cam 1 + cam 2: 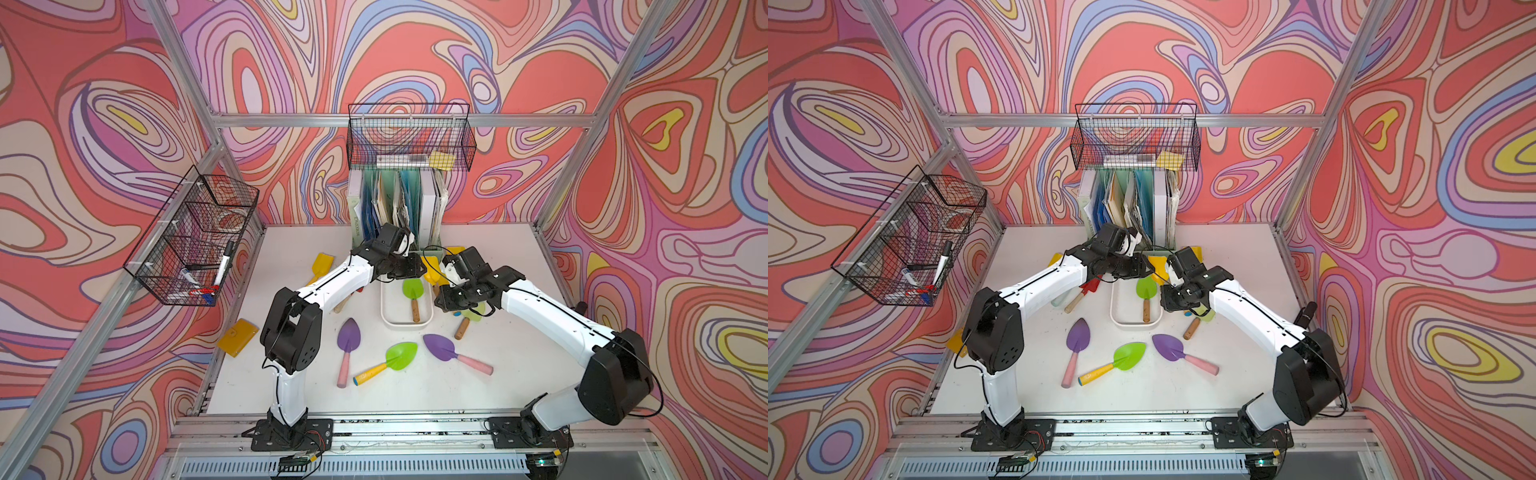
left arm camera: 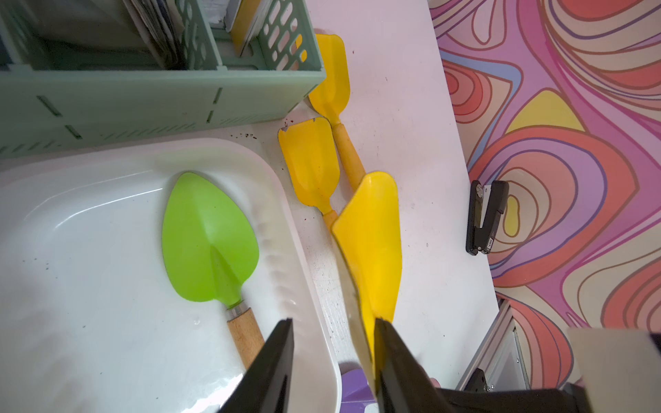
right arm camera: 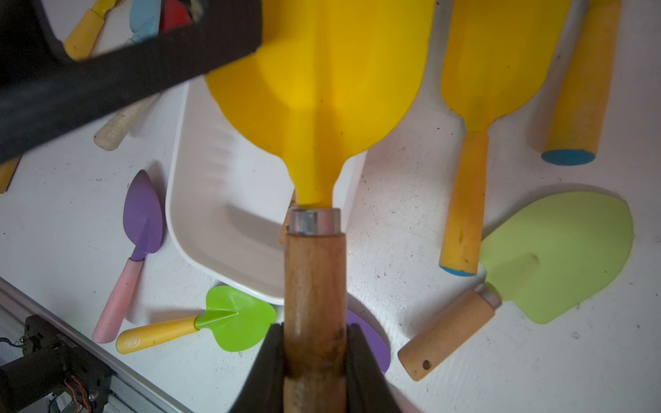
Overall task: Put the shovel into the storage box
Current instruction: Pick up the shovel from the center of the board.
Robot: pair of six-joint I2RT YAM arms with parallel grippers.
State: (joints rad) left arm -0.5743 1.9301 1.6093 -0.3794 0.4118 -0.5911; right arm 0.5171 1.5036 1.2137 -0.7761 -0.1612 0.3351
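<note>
Yellow shovel (image 3: 322,71) held at the rim of the white storage box (image 1: 405,325).
My right end effector (image 3: 314,332) is clamped on the shovel's wooden handle and holds it off the surface (image 1: 498,249), blade beside the box's rim and not inside the box. My left end effector (image 2: 332,321) stands apart, with the blade's edge between its fingers (image 2: 393,357) and lying against one of them. A green shovel (image 2: 211,236) lies flat in the box. Two other yellow shovels (image 2: 311,168) lie on the surface just beside it.
</note>
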